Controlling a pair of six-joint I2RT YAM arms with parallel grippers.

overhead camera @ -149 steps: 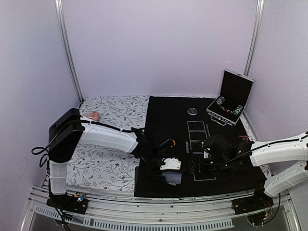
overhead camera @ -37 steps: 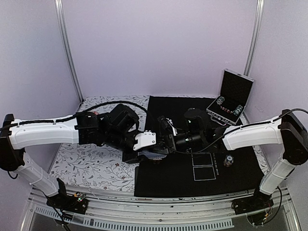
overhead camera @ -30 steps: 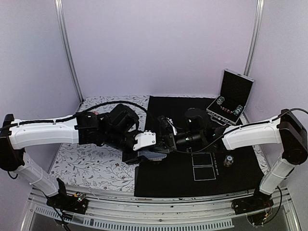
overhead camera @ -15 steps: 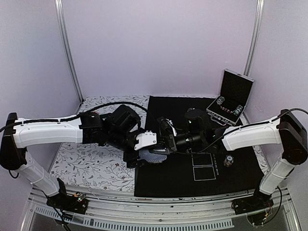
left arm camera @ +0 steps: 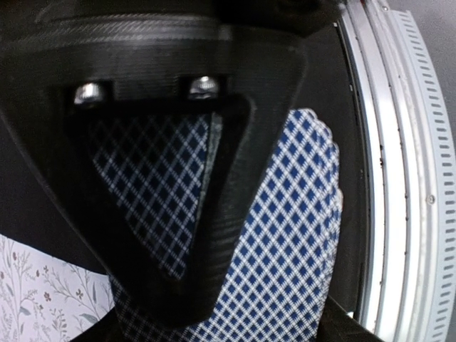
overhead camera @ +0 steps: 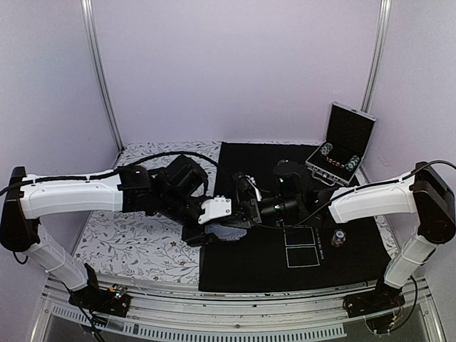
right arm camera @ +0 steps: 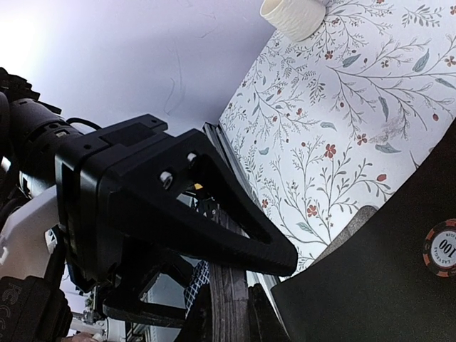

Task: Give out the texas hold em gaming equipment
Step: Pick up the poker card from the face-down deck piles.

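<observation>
Both arms meet over the left edge of the black mat (overhead camera: 285, 274). My right gripper (overhead camera: 246, 209) is shut on a deck of playing cards (right arm camera: 229, 303), seen edge-on between its fingers (right arm camera: 267, 313). A blue-diamond-backed card (overhead camera: 228, 232) shows just under my left gripper (overhead camera: 222, 219). In the left wrist view this card (left arm camera: 285, 235) fills the frame behind one black finger (left arm camera: 235, 178). Whether the jaws pinch it does not show. A striped poker chip (overhead camera: 338, 239) lies on the mat, and the right wrist view shows a chip (right arm camera: 445, 247) too.
An open silver-edged case (overhead camera: 343, 146) holding chips stands at the back right. White card outlines (overhead camera: 301, 246) mark the mat. Floral cloth (overhead camera: 135, 242) covers the table's left half. A pale ribbed round object (right arm camera: 292, 14) sits on the cloth. The metal rail (left arm camera: 395, 178) runs close by.
The blue-backed card is still in view under my left gripper, which has barely moved. The right arm and its deck have stayed put.
</observation>
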